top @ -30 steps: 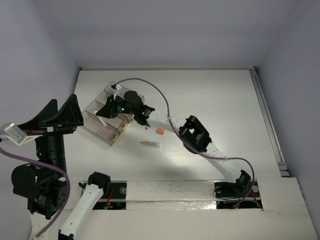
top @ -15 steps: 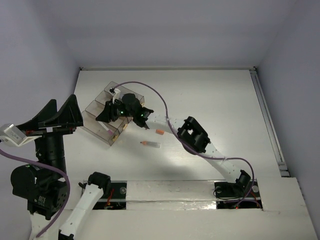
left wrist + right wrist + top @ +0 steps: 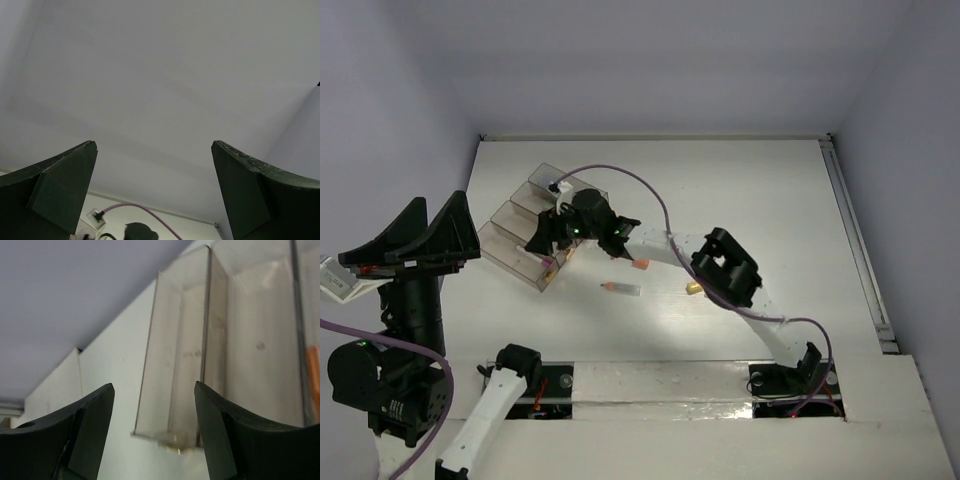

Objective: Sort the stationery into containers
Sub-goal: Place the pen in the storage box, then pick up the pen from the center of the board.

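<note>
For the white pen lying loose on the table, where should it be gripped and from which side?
Probably the middle of the white pen, coming straight down from above: it lies flat on the table, running left-right in the top view, so jaws should close across its thin barrel.

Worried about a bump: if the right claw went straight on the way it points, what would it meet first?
Probably the containers: in the right wrist view, the end wall of one stands straight ahead, between the fingers of the open right claw. Depth is unclear, so I cannot tell how near it is.
</note>
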`<act>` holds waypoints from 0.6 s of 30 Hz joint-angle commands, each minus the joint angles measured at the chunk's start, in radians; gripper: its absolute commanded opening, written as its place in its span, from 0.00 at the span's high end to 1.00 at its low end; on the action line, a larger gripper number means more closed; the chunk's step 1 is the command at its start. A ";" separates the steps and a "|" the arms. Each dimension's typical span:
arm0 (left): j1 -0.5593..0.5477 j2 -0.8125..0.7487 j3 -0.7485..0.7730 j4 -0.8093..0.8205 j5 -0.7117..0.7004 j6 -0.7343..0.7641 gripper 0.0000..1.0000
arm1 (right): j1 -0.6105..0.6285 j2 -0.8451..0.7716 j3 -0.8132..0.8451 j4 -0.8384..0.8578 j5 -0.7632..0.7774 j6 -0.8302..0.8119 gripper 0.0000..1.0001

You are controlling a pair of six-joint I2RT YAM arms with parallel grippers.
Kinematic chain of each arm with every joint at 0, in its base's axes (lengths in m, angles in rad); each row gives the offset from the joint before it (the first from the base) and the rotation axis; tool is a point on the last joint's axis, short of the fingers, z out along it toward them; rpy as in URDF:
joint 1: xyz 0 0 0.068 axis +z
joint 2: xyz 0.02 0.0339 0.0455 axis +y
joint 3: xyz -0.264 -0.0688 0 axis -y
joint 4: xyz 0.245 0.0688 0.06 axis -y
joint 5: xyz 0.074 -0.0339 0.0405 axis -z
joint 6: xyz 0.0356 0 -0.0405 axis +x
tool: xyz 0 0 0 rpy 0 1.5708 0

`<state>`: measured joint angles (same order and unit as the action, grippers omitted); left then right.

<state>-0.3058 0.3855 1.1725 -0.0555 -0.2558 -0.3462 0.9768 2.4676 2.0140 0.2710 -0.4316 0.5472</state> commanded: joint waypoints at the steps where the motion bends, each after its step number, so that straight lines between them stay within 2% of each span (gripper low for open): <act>1: 0.005 0.035 0.023 0.031 0.023 0.000 0.01 | -0.013 -0.244 -0.193 0.017 0.144 -0.122 0.29; 3: 0.005 0.030 0.013 0.040 0.033 0.001 0.01 | -0.046 -0.381 -0.384 0.008 0.246 -0.141 0.30; 5: 0.005 0.027 0.007 0.045 0.043 0.006 0.01 | -0.088 -0.500 -0.501 -0.007 0.333 -0.145 0.33; 7: 0.005 0.027 -0.002 0.048 0.047 0.007 0.01 | -0.116 -0.565 -0.638 -0.048 0.387 -0.153 0.35; 9: 0.014 0.021 -0.011 0.049 0.062 0.003 0.01 | -0.153 -0.619 -0.681 -0.111 0.456 -0.155 0.37; 13: 0.014 0.021 -0.008 0.049 0.067 -0.004 0.01 | -0.174 -0.627 -0.713 -0.257 0.519 -0.173 0.36; 18: 0.014 0.021 -0.008 0.049 0.067 -0.010 0.01 | -0.194 -0.556 -0.654 -0.341 0.530 -0.159 0.28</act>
<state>-0.2989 0.3916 1.1648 -0.0513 -0.2092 -0.3496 0.7784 1.8744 1.3254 0.0238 0.0528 0.4038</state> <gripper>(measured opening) 0.989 0.708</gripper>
